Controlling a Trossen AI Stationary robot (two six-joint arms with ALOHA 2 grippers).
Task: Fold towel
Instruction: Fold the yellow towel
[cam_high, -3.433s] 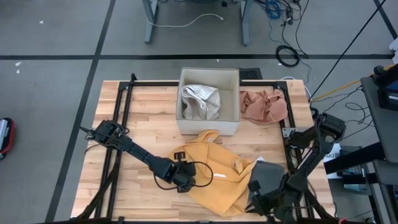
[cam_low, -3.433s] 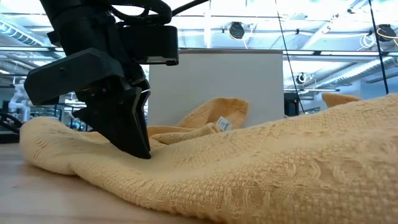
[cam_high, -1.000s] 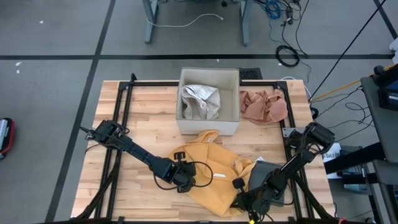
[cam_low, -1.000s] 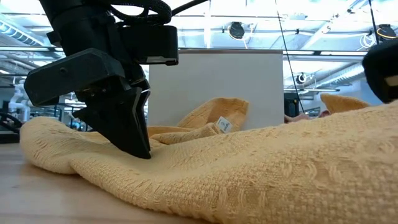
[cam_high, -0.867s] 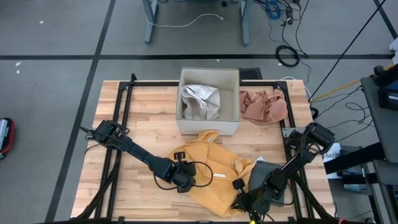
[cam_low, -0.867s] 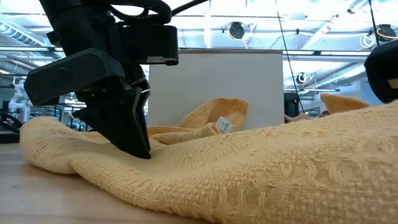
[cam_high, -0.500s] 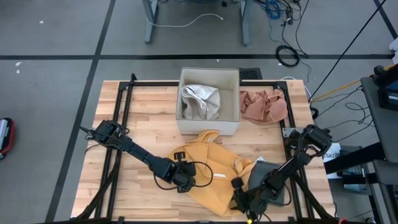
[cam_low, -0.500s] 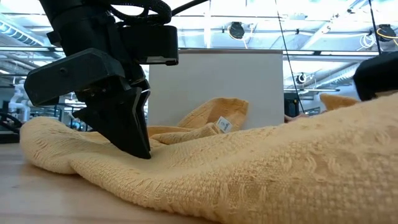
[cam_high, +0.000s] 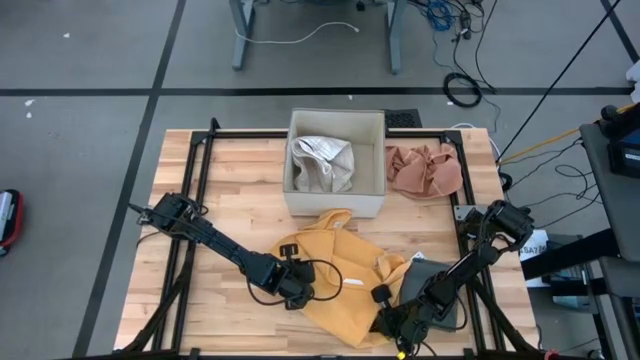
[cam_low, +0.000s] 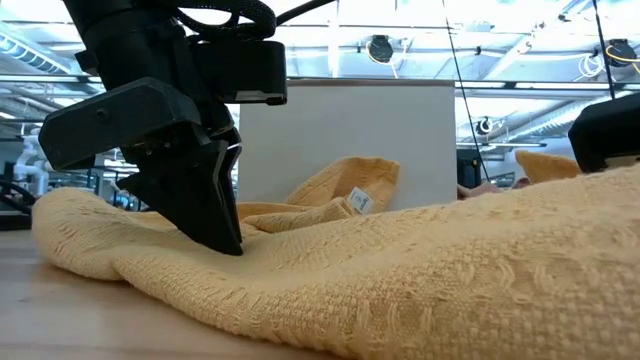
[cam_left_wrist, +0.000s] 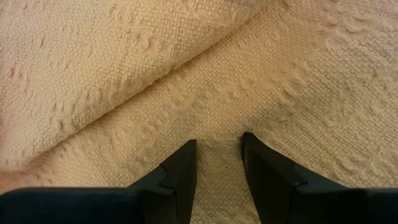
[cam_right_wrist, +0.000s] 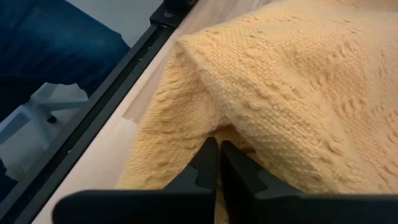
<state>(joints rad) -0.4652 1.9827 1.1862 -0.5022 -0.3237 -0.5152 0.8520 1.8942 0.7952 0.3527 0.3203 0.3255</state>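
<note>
The yellow towel (cam_high: 345, 282) lies crumpled on the wooden table, in front of the white box. My left gripper (cam_high: 297, 290) stands on the towel's left part, pointing steeply down, its fingers part open on the cloth (cam_left_wrist: 217, 168). My right gripper (cam_high: 383, 322) is at the towel's near right edge. It is shut, with its tips under an overhanging fold (cam_right_wrist: 217, 149). In the low view the towel (cam_low: 400, 270) fills the foreground, with my left gripper (cam_low: 228, 245) sunk into it. My left gripper presses into the towel (cam_left_wrist: 217, 149) with its two fingers part open, coming from above and pointing steeply down. The towel stays slack on the table around the fingers. My right gripper touches the towel with its shut fingertips beneath a fold at the near right edge (cam_right_wrist: 208, 127). It slants down from the table's right side. Whether any cloth is caught between the tips cannot be told.
A white box (cam_high: 300, 205) with a pale crumpled cloth (cam_high: 322, 163) inside stands at the back centre. A pink cloth (cam_high: 425, 170) lies to its right. Black frame rails (cam_high: 195, 200) run along the table's edges, one right beside the towel's edge (cam_right_wrist: 112, 99).
In the low view my right arm's dark body has come a little lower and farther into the picture. The towel's near right part has sunk slightly beneath it. The towel's left part stays as it was.
</note>
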